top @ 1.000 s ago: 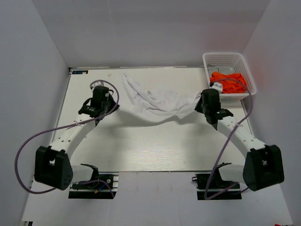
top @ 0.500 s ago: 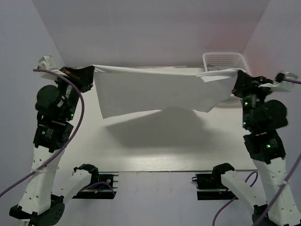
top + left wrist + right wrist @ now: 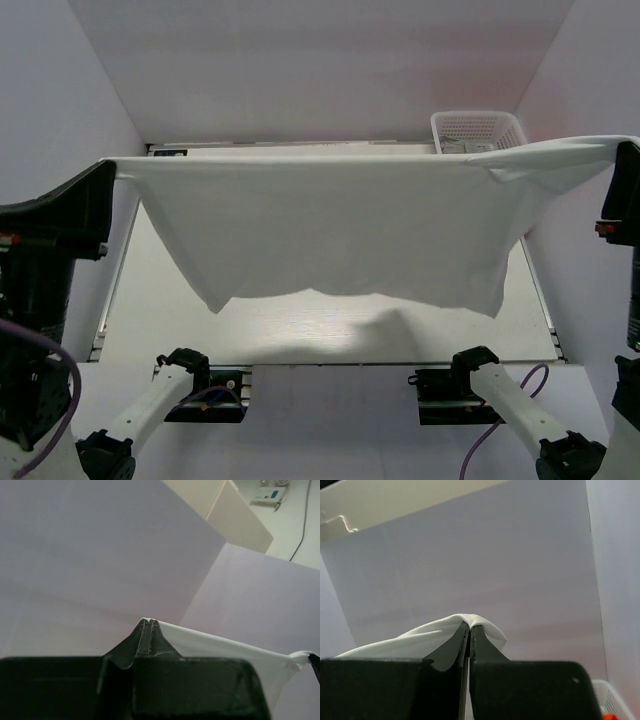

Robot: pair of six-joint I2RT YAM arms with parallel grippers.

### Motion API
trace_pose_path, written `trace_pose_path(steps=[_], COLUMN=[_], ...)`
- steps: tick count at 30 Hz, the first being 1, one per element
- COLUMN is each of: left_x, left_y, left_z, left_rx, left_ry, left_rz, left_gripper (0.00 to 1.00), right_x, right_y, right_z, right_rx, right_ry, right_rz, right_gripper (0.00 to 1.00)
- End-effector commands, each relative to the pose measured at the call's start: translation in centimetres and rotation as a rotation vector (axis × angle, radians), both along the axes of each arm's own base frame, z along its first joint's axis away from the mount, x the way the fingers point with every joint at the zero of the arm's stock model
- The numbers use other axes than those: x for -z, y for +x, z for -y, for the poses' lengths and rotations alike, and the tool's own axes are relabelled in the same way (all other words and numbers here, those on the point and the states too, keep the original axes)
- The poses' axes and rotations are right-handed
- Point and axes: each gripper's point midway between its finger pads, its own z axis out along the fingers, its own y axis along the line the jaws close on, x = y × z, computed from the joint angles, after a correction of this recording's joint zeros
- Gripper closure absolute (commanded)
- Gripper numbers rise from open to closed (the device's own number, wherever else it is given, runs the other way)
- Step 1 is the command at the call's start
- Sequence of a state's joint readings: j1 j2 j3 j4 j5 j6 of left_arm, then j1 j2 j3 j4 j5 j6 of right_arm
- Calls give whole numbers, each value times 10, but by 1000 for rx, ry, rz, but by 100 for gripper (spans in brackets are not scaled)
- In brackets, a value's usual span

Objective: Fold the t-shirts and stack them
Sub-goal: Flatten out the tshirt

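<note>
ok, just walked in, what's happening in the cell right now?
Both arms hold the white t-shirt in the air above the table, stretched wide between them. The left gripper and the right gripper are each pinched shut on its top edge, and the rest hangs free like a sheet. Nothing is folded yet. The white basket sits at the far right corner, with a sliver of orange cloth showing in it.
</note>
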State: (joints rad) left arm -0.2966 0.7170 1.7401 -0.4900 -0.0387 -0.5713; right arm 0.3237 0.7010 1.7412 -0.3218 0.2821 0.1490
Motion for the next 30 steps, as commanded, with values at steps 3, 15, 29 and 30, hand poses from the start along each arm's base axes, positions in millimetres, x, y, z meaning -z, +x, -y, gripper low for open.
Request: trace_pose_path(steps=[3, 15, 29, 30], left_x=[6, 190, 529, 537], left_y=[15, 233, 424, 430], left_z=[-5, 5, -4, 2], left_rx=[-63, -337, -454, -416], left_ry=[33, 86, 393, 408], left_rz=[-51, -604, -1280, -1280], left_gripper=[100, 100, 100, 100], right_x=[-12, 137, 511, 510], right_y=[10, 226, 419, 425], right_z=[0, -62, -146, -151], right_rx=[51, 83, -175, -202], right_ry=[-58, -158, -242, -236], right_rz=[27, -328, -1096, -1092], right_gripper=[100, 100, 100, 100])
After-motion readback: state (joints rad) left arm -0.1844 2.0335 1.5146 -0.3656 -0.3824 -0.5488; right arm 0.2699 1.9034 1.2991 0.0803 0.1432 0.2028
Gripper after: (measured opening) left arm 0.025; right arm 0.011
